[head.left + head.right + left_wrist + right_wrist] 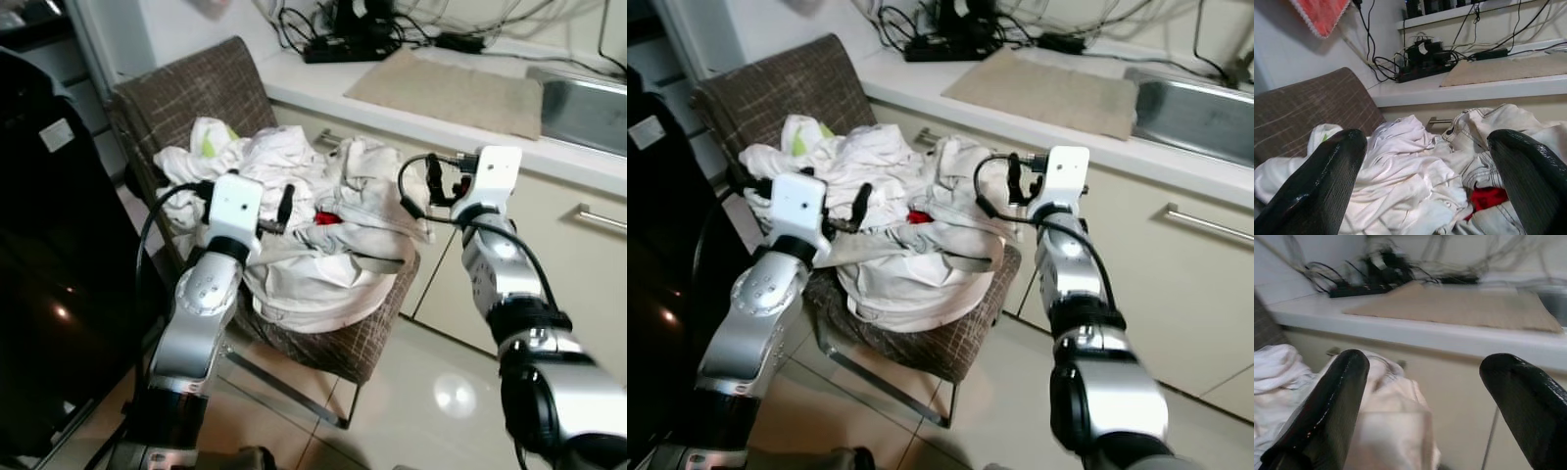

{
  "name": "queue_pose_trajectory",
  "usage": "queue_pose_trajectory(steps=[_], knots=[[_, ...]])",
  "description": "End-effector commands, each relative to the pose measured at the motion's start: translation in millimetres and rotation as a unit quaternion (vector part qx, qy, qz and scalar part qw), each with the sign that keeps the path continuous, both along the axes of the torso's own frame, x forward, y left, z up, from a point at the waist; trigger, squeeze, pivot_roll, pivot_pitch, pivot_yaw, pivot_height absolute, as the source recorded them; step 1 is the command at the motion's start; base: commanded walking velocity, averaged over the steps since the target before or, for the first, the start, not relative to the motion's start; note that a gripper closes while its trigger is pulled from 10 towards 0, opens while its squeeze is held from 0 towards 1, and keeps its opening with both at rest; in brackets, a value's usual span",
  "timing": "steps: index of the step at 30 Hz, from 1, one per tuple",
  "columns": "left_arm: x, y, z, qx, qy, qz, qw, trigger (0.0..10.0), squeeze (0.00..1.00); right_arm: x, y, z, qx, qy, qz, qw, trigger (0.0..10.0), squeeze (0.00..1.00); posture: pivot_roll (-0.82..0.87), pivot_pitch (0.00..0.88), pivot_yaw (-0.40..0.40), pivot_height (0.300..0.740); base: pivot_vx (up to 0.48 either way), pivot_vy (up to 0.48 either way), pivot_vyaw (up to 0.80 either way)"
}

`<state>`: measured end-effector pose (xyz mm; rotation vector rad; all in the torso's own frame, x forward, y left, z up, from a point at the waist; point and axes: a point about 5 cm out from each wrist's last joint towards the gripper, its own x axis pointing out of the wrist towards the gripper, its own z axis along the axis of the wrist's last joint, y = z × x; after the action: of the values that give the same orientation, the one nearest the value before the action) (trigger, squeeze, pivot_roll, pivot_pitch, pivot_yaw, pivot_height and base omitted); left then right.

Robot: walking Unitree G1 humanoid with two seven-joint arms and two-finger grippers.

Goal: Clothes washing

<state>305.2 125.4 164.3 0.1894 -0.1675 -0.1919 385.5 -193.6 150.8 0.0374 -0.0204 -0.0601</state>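
I am standing in a home kitchen. Across the top of the frame runs a long white surface [411, 108] over cream cabinet doors with metal bar handles [600, 217], and a stainless steel sink [588, 108] sits at upper right. A glossy pale tiled floor [431, 401] spreads below, with a brown woven chair [186, 98] piled with white laundry [294, 196].

Chair [186, 93]: brown woven seat and back on a thin metal frame; stands on the floor beside the cabinets
On the chair: heap of clothes [294, 225], mostly white and cream, piled against the back and spilling over the seat's front edge; a small red piece [326, 217] shows amid the heap
Table [323, 86]: white top running along the wall
On the table: beige mat [451, 93] lying flat; black power strip [343, 49] with tangled cables behind it; steel sink [583, 108] set in at the far end
Floor [421, 401]: pale glossy tiles
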Motion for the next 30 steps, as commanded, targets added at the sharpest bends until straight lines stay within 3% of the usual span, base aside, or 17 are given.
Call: queue_pose_trajectory(steps=[1, 8, 10, 13, 21, 22, 26, 27, 28, 30], knots=[[-5.9, 5.5, 1.9, 0.008, 0.004, 0.013, 1.0, 10.0, 0.0, 0.9, -4.5, -6.4, 0.015, 0.031, -0.013, 0.999, 10.0, 0.0, 0.01, 0.077, 0.011, 0.74, 0.0, 0.0, 0.0], [-35.0, 26.1, -0.4, 0.018, 0.029, 0.048, 0.998, 10.0, 0.0, 0.5, 0.9, -19.5, 0.009, 0.071, 0.0, 0.997, 10.0, 0.0, 0.1, 0.171, 0.024, 0.74, 0.0, 0.0, 0.0], [-55.9, 36.8, 4.5, 0.03, 0.037, 0.06, 0.997, 10.0, 0.0, -1.8, 9.0, -29.3, 0.002, 0.092, 0.025, 0.995, 10.0, 0.0, 0.17, 0.229, 0.046, 0.74, 0.0, 0.0, 0.0], [-67.9, 43.0, 6.8, 0.034, 0.047, 0.074, 0.996, 10.0, 0.0, -3.5, 16.9, -36.3, -0.025, 0.112, 0.055, 0.992, 10.0, 0.0, 0.2, 0.265, 0.048, 0.74, 0.0, 0.0, 0.0], [-81.6, 39.4, 6.2, 0.034, 0.065, 0.091, 0.993, 10.0, 0.0, -7.7, 35.7, -48.1, -0.128, 0.145, 0.137, 0.971, 10.0, 0.0, 0.2, 0.286, 0.018, 0.74, 0.0, 0.0, 0.0], [-83.2, 36.2, 6.8, 0.032, 0.071, 0.09, 0.993, 10.0, 0.0, -8.4, 37.6, -49.5, -0.163, 0.148, 0.152, 0.964, 10.0, 0.0, 0.2, 0.287, 0.012, 0.74, 0.0, 0.0, 0.0], [-83.6, 34.0, 7.1, 0.03, 0.074, 0.089, 0.993, 10.0, 0.0, -8.6, 36.1, -49.7, -0.165, 0.148, 0.15, 0.963, 10.0, 0.0, 0.18, 0.295, 0.003, 0.74, 0.0, 0.0, 0.0], [-82.9, 33.0, 6.7, 0.03, 0.075, 0.089, 0.993, 10.0, 0.0, -9.0, 34.0, -50.4, -0.157, 0.148, 0.142, 0.966, 7.0, 0.0, 0.17, 0.298, 0.001, 0.74, 0.0, 0.0, 0.0], [-82.7, 31.9, 6.6, 0.029, 0.076, 0.089, 0.993, 10.0, 0.0, -9.4, 32.4, -51.0, -0.15, 0.149, 0.137, 0.968, 0.0, 0.0, 0.17, 0.298, 0.001, 0.74, 0.0, 0.0, 0.0], [-83.0, 31.6, 6.8, 0.029, 0.077, 0.089, 0.993, 10.0, 0.0, -9.9, 31.9, -52.1, -0.149, 0.151, 0.135, 0.968, 0.0, 0.0, 0.17, 0.301, 0.001, 0.74, 0.0, 0.0, 0.0]])
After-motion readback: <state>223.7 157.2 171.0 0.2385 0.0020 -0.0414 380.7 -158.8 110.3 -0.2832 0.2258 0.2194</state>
